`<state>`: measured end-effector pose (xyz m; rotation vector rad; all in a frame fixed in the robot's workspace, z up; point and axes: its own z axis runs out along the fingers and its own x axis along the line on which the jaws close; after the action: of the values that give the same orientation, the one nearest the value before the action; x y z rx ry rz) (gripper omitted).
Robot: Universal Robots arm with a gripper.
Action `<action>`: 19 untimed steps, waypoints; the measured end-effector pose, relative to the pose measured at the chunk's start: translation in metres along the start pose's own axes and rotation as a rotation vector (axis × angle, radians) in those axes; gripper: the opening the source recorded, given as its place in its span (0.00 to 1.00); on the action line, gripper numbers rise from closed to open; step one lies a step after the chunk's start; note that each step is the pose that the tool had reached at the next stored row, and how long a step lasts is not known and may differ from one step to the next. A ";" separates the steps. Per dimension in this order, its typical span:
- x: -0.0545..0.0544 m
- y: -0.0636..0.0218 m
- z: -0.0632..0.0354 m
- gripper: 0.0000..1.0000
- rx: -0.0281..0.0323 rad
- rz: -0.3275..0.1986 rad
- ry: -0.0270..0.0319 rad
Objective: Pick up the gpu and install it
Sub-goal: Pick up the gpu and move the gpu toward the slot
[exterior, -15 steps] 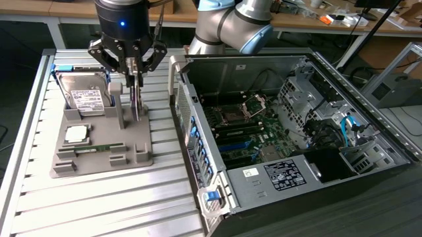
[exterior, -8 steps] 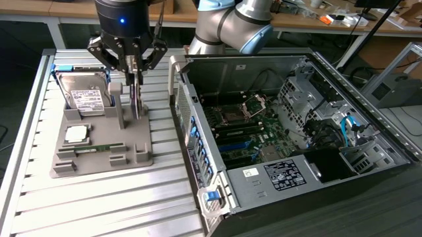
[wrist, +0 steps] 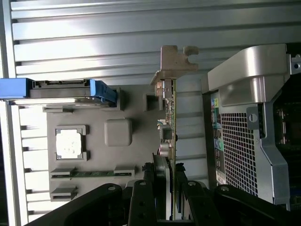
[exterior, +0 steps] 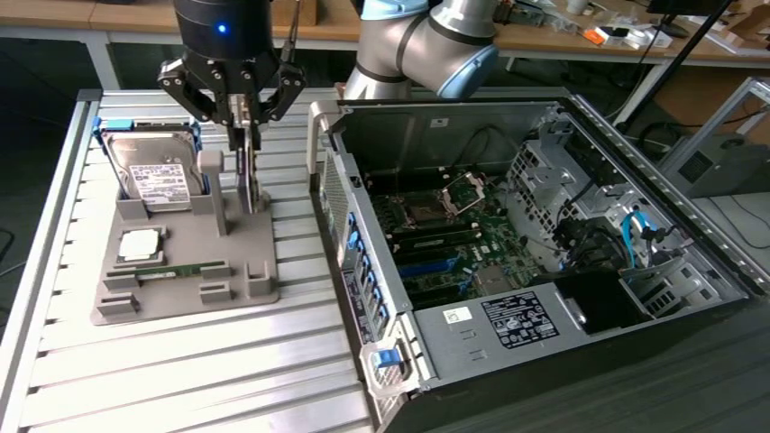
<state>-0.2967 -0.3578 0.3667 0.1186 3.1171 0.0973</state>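
Arm (exterior: 416, 45) bent at the elbow, wrist vertical, gripper (exterior: 244, 124) pointing straight down. Fingers (wrist: 160, 173) partly closed, pinching both faces of the upright gpu (wrist: 169, 117).

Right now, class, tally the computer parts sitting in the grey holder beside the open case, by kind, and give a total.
hard drive: 1
processor chip: 1
memory stick: 1
gpu: 1
Total: 4
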 end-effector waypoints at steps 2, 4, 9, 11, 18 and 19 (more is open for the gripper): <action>0.000 0.0001 -0.0014 0.28 -0.0009 0.000 0.0001; 0.000 0.0002 -0.0029 0.28 -0.0018 0.000 0.0002; 0.000 0.0004 -0.0073 0.28 -0.0039 0.000 0.0004; 0.000 0.0005 -0.0089 0.28 -0.0046 0.000 0.0004; 0.000 0.0009 -0.0145 0.28 -0.0076 0.000 0.0005; 0.000 0.0010 -0.0153 0.28 -0.0080 0.000 0.0006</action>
<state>-0.2966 -0.3578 0.3820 0.1188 3.1170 0.1098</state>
